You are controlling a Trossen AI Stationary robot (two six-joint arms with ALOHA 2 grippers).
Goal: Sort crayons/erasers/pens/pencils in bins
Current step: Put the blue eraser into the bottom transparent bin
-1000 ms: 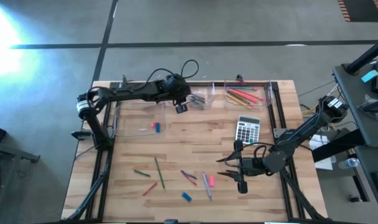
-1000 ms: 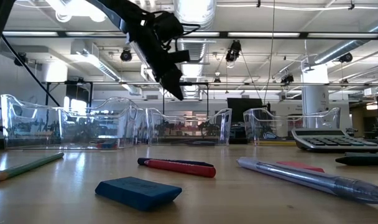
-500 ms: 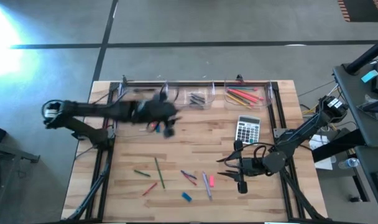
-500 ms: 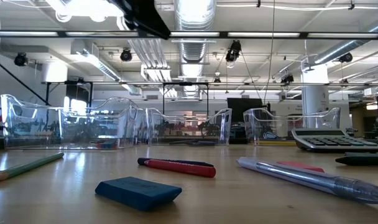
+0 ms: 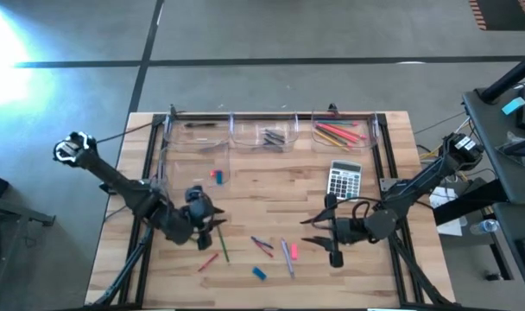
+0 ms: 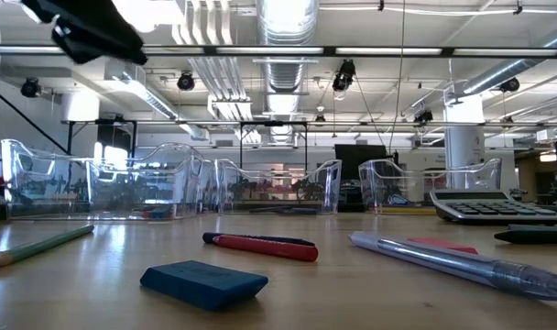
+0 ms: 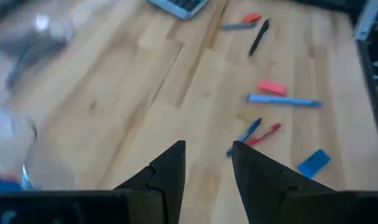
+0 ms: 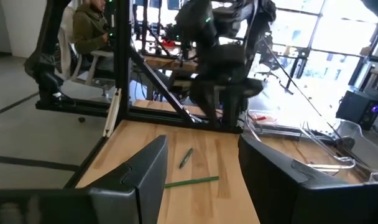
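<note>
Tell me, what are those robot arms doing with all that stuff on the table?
They are sorting it into clear bins along the far edge. The left gripper, open and empty, hovers over loose pencils near the front. The right gripper, also open, waits near the pens. A blue eraser lies unsorted.

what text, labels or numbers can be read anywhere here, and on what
None can be read.
Calculator: its keys surely carry figures, but they are too small to read in the high view and seen edge-on in the low view.
Pens, pencils, erasers and bins: no legible print.
Room behind the table: no readable sign.
</note>
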